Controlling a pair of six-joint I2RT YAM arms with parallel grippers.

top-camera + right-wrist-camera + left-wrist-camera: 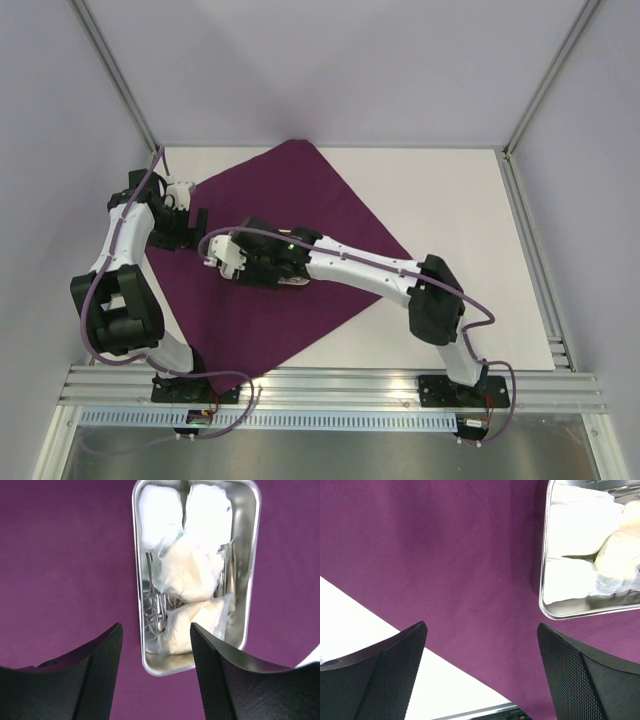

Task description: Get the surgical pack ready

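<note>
The dark-purple cloth (300, 190) lies spread as a diamond on the white table. On it stands the steel tray (252, 555), holding two white gauze pads (160, 510), two tan packets (192, 572) and steel forceps (152, 605) along its left side. My right gripper (155, 630) hovers open just above the tray's near end with nothing between its fingers. In the top view the right arm covers the tray. My left gripper (481, 626) is wide open over the cloth's left edge and holds nothing. The tray's rim (543, 580) shows at upper right in the left wrist view.
Bare white tabletop (470, 220) lies right of the cloth and also to its left. An aluminium rail (330, 385) runs along the near edge. Frame posts (115, 75) rise at the back corners.
</note>
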